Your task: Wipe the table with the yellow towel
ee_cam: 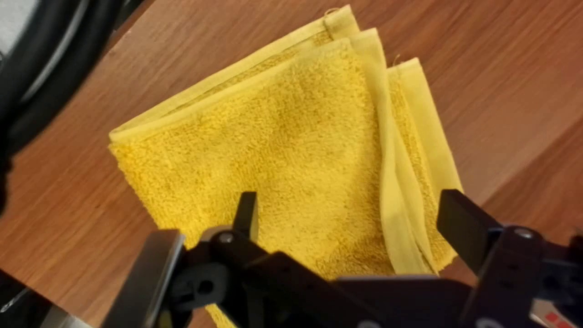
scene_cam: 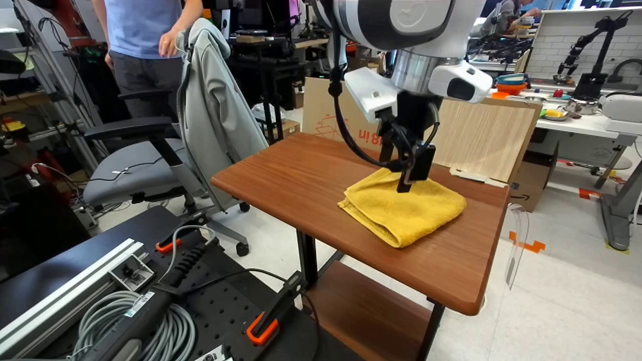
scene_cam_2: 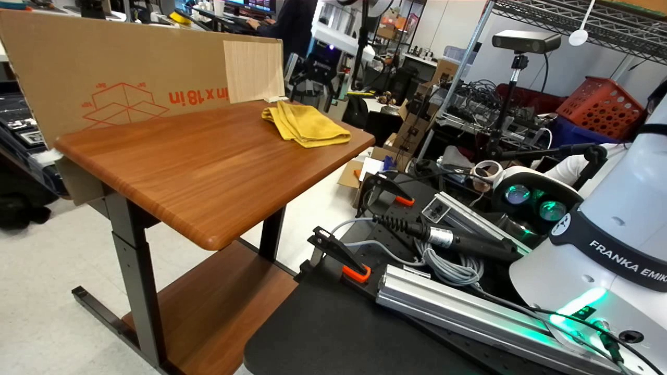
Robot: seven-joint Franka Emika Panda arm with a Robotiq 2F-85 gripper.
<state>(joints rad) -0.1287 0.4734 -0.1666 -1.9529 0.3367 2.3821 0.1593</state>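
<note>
OK, hand [ee_cam: 351,195] spread wide, empty, over yel. towel [ee_cam: 291,155]; cardboard [scene_cam_2: 172,57] upright along tbl [scene_cam_2: 203,161] edge.

Under the fingers [ee_cam: 465,228] lies the towel [scene_cam: 409,213]; beside them the worktop [scene_cam: 288,168] offers room; beyond them a cardboard panel [scene_cam_2: 151,65] blocks passage.

1. In an exterior view: raised, looking obliquely down and diagonally across the wooden table [scene_cam: 296,183]; yellow towel [scene_cam: 409,210] toward the nearer end, black bench [scene_cam: 230,301] close at lower left.
2. In an exterior view: looks diagonally along the table, towel toward its far end — robot base [scene_cam_2: 568,265] close at right.
3. Both exterior views share table, towel, bench and the cardboard panel [scene_cam_2: 172,62] behind.
4. Wrist view: nearest — faces steeply down on towel, gripper [ee_cam: 350,198] at lower edge; shares towel and table with both exterior views.
</note>
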